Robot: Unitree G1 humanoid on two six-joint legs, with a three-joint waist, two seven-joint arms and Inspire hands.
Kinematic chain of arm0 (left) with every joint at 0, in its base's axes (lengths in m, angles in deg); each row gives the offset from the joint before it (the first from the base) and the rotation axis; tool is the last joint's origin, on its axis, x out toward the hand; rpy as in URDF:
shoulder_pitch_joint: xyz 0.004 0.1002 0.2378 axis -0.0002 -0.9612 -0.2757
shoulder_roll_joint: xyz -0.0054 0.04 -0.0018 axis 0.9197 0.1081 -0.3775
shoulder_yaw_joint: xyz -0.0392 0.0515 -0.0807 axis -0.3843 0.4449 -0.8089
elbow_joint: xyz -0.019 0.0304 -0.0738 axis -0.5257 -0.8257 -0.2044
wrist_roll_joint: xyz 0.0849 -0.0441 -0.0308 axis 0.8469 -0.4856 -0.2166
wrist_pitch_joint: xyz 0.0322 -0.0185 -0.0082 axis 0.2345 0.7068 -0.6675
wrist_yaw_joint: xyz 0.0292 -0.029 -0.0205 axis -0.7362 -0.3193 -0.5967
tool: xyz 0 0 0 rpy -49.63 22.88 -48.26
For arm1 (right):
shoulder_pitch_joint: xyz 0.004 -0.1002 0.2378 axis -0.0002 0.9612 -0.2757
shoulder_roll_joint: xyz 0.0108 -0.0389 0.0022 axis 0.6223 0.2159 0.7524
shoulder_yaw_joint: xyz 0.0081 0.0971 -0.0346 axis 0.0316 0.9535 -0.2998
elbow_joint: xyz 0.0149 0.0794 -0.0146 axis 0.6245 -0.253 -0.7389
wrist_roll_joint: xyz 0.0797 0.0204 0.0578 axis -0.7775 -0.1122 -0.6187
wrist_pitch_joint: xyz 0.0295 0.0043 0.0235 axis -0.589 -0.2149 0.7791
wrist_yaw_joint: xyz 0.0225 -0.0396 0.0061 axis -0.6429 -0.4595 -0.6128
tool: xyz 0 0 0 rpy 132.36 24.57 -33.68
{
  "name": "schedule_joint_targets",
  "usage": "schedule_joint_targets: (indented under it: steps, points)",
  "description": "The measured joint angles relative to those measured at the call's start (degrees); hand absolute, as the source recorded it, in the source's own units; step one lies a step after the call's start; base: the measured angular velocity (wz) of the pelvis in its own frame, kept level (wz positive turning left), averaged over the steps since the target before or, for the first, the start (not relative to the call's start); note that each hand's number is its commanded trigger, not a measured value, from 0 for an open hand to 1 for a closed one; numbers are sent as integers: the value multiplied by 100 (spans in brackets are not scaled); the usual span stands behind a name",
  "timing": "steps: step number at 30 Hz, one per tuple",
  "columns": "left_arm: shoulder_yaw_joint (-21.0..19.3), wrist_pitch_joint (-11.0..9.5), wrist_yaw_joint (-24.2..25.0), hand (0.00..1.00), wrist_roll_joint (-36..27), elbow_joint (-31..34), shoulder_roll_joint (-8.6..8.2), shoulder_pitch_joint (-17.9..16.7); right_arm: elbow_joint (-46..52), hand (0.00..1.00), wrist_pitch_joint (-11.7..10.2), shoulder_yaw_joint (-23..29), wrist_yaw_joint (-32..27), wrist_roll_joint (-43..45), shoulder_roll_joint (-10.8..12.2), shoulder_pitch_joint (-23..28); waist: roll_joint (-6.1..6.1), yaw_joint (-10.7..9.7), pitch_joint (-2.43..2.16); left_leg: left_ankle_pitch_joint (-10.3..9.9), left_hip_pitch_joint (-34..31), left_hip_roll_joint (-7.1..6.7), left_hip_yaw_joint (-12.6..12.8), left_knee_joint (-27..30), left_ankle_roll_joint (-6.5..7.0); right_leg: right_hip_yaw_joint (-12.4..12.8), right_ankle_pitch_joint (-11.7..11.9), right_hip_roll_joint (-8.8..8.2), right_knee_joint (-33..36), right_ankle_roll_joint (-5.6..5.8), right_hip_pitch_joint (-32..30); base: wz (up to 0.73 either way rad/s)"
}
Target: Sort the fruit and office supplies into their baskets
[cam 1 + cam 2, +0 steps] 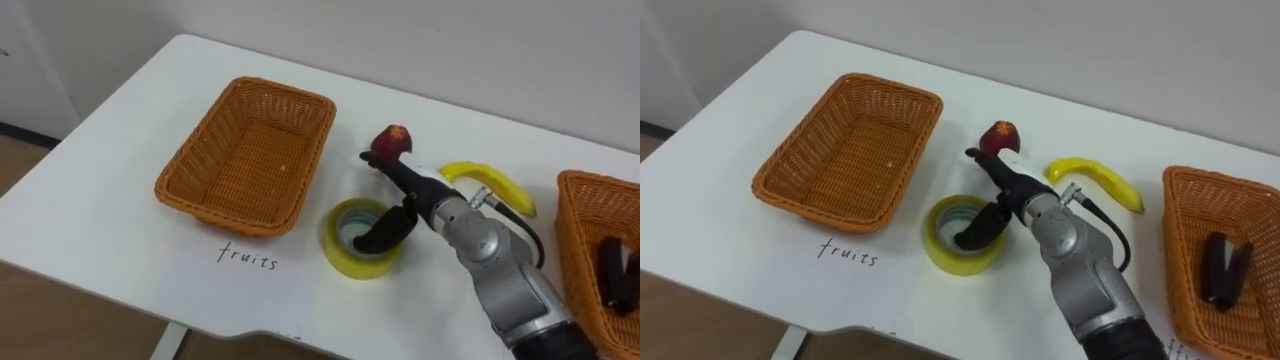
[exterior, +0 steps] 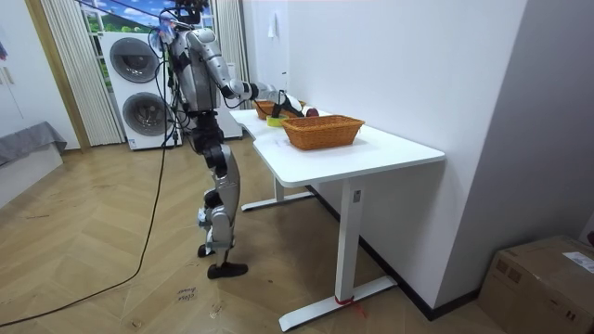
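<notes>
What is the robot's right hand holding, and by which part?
Nothing: the right hand is open, fingers stretched to the apple, thumb above the tape roll.

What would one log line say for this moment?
right hand open beside apple | banana on table | tape roll near left basket

I'm seeing the right wicker basket (image 1: 1220,180) running off the picture's edge, and my right hand (image 1: 1013,192) is covering the near side of the apple (image 1: 998,135).
</notes>
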Motion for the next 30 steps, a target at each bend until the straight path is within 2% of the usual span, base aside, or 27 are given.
schedule_joint_targets:
  steps: [6,17,23,30]
  points:
    - [-1,43,33,0,-7,0,14,20,-60,0,100,0,244,-17,4,-32,-7,0,2,0,-1,0,-9,-2,0,1,0,2,-1,0,0,0]
    - [-13,124,145,0,-5,-14,60,50,-51,0,105,0,528,163,5,-48,-24,0,6,0,-5,2,-13,-4,0,-11,0,3,-2,0,-5,0]
    - [-100,123,147,0,-10,-76,76,62,-52,0,175,-20,804,326,6,-127,-85,9,-29,1,-25,1,-26,2,0,-25,0,4,-6,0,-14,0]
    - [-95,122,147,0,-7,-301,111,117,-50,0,203,-65,1029,468,-4,-174,-120,13,-15,0,12,0,-49,-2,0,-68,0,1,-6,0,28,1]
